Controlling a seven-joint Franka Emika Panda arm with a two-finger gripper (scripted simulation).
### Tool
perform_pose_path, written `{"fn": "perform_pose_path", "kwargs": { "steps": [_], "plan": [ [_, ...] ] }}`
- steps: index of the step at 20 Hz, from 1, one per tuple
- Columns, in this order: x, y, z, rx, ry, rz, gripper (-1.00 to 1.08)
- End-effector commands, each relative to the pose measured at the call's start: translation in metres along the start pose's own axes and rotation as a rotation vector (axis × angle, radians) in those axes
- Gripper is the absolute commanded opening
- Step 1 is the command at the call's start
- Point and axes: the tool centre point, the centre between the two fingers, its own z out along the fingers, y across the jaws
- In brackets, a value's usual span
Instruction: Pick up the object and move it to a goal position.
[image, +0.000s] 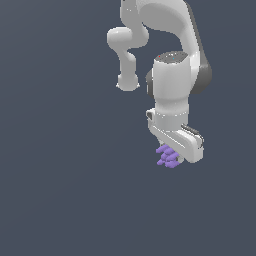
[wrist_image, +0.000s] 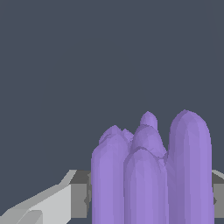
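Purple and lumpy, the object (image: 167, 156) sits right under the white gripper (image: 176, 152) in the exterior view. It looks like a small bunch of stubby rounded bumps stacked close together. It is much smaller than the gripper. Its top part is tucked up against the gripper's underside, and its lower bumps poke out below and toward the exterior view's left.

The white arm (image: 170, 75) comes down from the top of the picture and points the gripper straight down. All around is a flat dark grey-blue background (image: 60, 175).

In the wrist view the object (wrist_image: 148, 175) fills the near part of the picture as tall rounded purple lumps. A grey and white finger (wrist_image: 52, 203) shows on one side of it, and a bit of grey shows on the other side. The fingers seem to be squeezed onto the object, one on each side.
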Motion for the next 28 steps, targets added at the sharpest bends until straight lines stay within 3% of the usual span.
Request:
{"fn": "perform_pose_path", "kwargs": {
  "steps": [1, 8, 15, 21, 28],
  "plan": [
    [-0.006, -0.03, -0.028, 0.077, -0.01, -0.054, -1.0],
    [-0.026, -0.09, -0.104, 0.261, -0.037, -0.185, -1.0],
    [-0.047, -0.126, -0.173, 0.411, -0.063, -0.291, -1.0],
    [-0.06, -0.14, -0.215, 0.497, -0.081, -0.352, -1.0],
    [-0.068, -0.146, -0.242, 0.55, -0.093, -0.389, -1.0]
  ]
}}
